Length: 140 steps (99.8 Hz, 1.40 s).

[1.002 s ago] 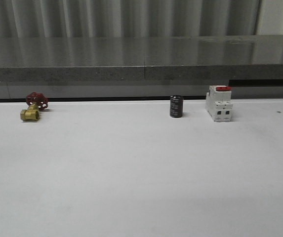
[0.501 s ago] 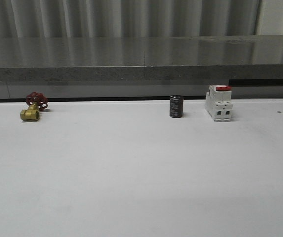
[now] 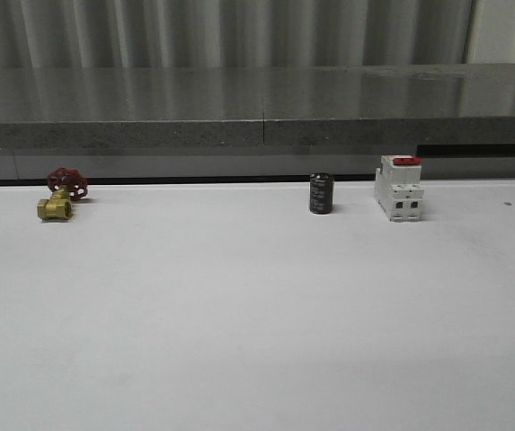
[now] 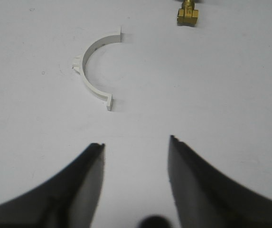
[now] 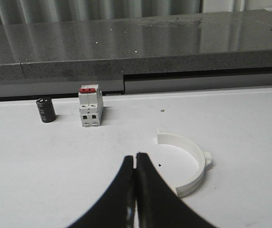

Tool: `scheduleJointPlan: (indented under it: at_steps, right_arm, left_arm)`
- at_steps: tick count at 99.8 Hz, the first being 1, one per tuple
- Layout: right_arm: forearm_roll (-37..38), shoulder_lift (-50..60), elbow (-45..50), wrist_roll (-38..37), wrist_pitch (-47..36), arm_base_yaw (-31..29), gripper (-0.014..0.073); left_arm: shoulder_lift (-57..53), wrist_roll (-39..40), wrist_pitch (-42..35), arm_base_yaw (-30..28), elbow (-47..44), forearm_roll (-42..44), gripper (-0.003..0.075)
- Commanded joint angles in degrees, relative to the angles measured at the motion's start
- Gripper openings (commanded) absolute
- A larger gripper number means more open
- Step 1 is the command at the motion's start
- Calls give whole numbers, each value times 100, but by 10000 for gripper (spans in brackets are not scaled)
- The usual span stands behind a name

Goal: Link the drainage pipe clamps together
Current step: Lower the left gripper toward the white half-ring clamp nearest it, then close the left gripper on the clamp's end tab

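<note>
In the left wrist view one white drainage pipe clamp half (image 4: 92, 72) lies flat on the white table, a short way ahead of my left gripper (image 4: 136, 142), which is open with nothing between its fingers. In the right wrist view the other clamp half (image 5: 190, 160) lies on the table just ahead and to one side of my right gripper (image 5: 135, 156), which is shut and empty. The two halves lie apart from each other.
A brass valve with a red handwheel (image 3: 60, 194) stands at the back left; its brass body (image 4: 187, 14) lies beyond the left clamp half. A black cylinder (image 3: 321, 193) and a white block with a red top (image 3: 398, 188) stand at the back. A grey ledge (image 3: 257, 108) runs behind the table.
A small pale object at the right edge of the front view has slipped almost out of sight. Everything else is still.
</note>
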<state>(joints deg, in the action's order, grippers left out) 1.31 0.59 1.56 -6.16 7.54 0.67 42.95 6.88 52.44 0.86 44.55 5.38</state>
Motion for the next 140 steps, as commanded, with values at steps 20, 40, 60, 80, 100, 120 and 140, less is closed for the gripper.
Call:
scheduleJointPlan:
  at_steps: [20,40,60,80,100,120,140]
  right_arm:
    - [32,109,-95,37,-485,-31,-67]
    - [32,109,-95,37,-485,-31,-67]
    - [32,109,-95,37,-485,-31,-67]
    - [32,109,-95,37,-485,-31,-67]
    - [32,109,-95,37,-485,-31,-67]
    - [32,109,-95,37,-485,-31,-67]
    - [32,109,-95,37,-485,-31,-67]
  left_arm:
    - [108,39,-391,21,225,-43,566]
    - [988,39,-625,-141,651,-27,566]
    - [2351,-290,-746,-457,1303,-47,566]
    - [3638,-688,-614,-812,2141,-96,566]
    - [4769,-891,-603,-1209,2699,-199,566]
    - [5559,-1028,-841,-1508,2896,-199,566]
    - [6106,-1309,-1133,-1530,2896,-311,566]
